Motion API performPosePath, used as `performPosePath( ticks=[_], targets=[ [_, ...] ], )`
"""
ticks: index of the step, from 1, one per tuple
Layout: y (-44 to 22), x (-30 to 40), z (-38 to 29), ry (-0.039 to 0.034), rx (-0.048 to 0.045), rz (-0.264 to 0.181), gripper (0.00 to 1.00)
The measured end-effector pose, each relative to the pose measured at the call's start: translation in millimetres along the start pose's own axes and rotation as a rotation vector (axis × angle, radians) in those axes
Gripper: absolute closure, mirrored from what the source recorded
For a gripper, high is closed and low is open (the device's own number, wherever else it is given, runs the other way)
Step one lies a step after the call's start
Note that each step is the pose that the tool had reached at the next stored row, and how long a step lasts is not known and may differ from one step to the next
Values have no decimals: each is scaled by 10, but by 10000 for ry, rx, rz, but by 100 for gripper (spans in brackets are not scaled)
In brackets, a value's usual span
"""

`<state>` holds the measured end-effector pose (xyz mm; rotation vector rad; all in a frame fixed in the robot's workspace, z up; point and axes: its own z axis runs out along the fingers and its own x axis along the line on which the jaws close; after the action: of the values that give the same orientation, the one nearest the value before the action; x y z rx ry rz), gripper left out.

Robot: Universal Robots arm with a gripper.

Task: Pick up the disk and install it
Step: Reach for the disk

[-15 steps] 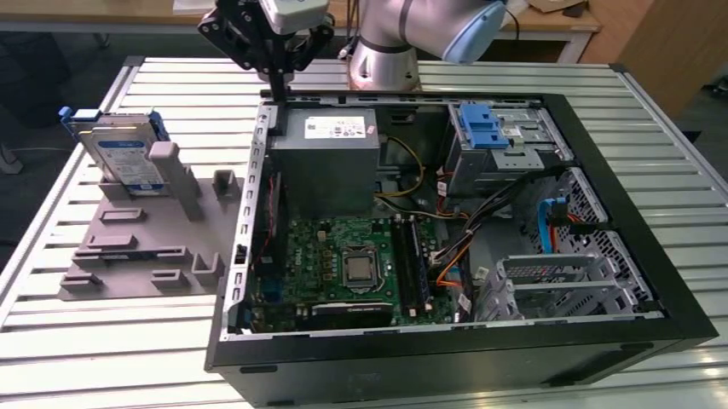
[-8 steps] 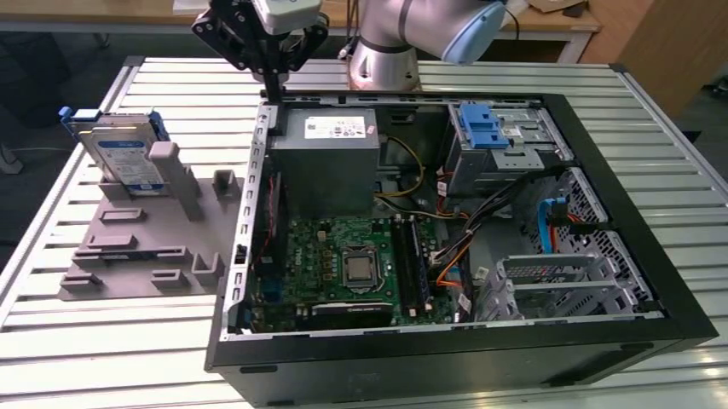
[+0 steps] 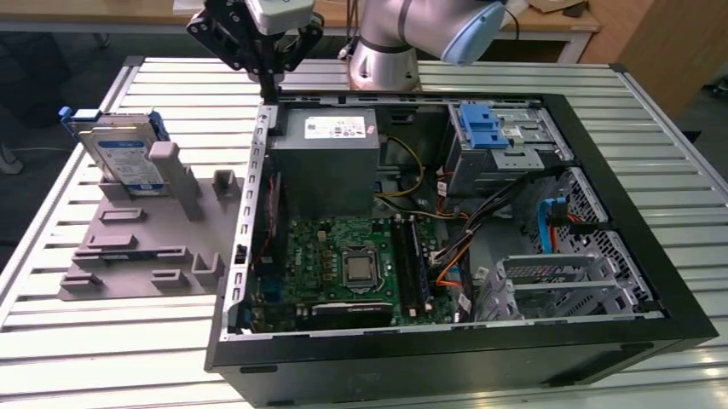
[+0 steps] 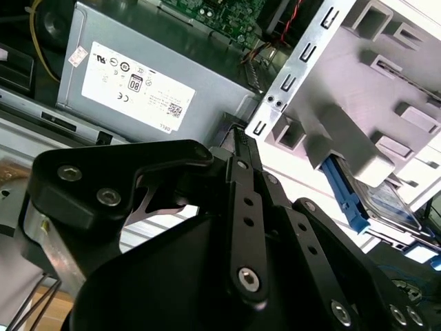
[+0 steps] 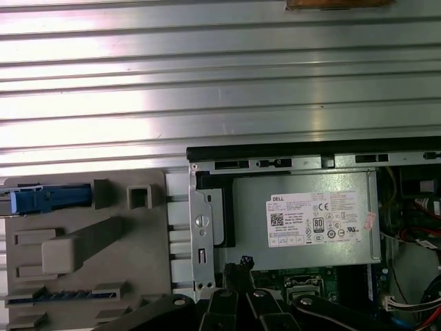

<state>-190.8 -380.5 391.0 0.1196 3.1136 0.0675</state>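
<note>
Here, end effector (image 3: pixel 269 85) closed, empty, white-and-blue-labelled disk (image 3: pixel 123 158) upright in grey holder (image 3: pixel 125 256).

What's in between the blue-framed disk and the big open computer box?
Grey upright posts of the holder tray stand between the disk and the computer case, as seen in the exterior view.

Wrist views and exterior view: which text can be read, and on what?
White sticker on the grey box: "DELL" and "80"; the rest is fine print and marks, too small to read reliably.
Disk label, exterior view: blurred, unreadable.
</note>
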Motion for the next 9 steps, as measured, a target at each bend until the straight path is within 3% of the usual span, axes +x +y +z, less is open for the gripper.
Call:
performPosePath(
  ticks=[9],
  targets=[
    [-4, 48, 3, -1, -1, 0, 89]
  ],
)
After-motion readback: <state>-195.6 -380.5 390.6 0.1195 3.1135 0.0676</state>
